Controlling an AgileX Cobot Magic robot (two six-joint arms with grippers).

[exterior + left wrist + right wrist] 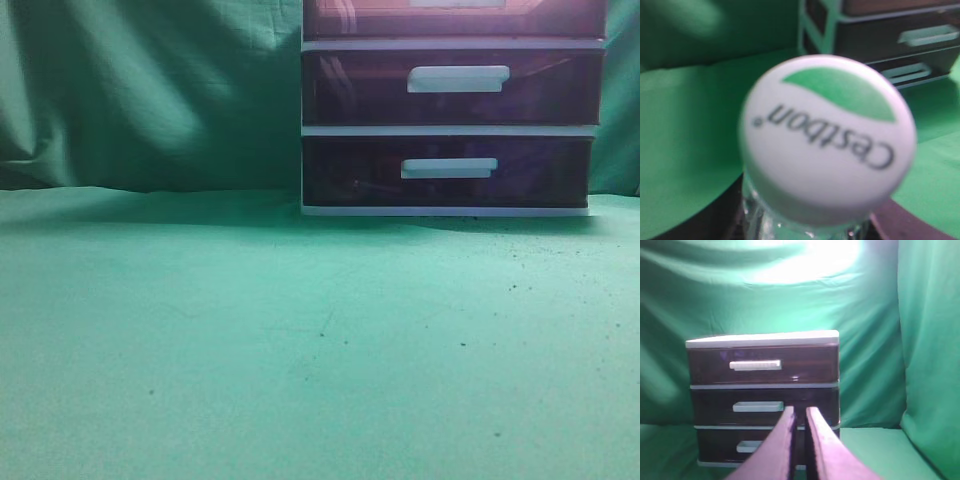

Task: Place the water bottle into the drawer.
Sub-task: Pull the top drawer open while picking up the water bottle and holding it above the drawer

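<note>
The water bottle (827, 135) fills the left wrist view: a white cap with a green mark and the word "Cestbon", with a clear neck below. My left gripper (805, 231) is shut on the bottle below the cap; its dark fingers show at both lower corners. The drawer (760, 365), the topmost one, has a dark maroon front and a white bar handle and is closed. Only its lower edge shows in the exterior view (450, 18). My right gripper (800, 412) is shut and empty, pointing at the unit. Neither gripper nor the bottle shows in the exterior view.
The white-framed drawer unit (450, 130) stands at the back right on a green cloth (250, 330), with two closed lower drawers (455, 85). A green curtain (890, 315) hangs behind and to the right of it.
</note>
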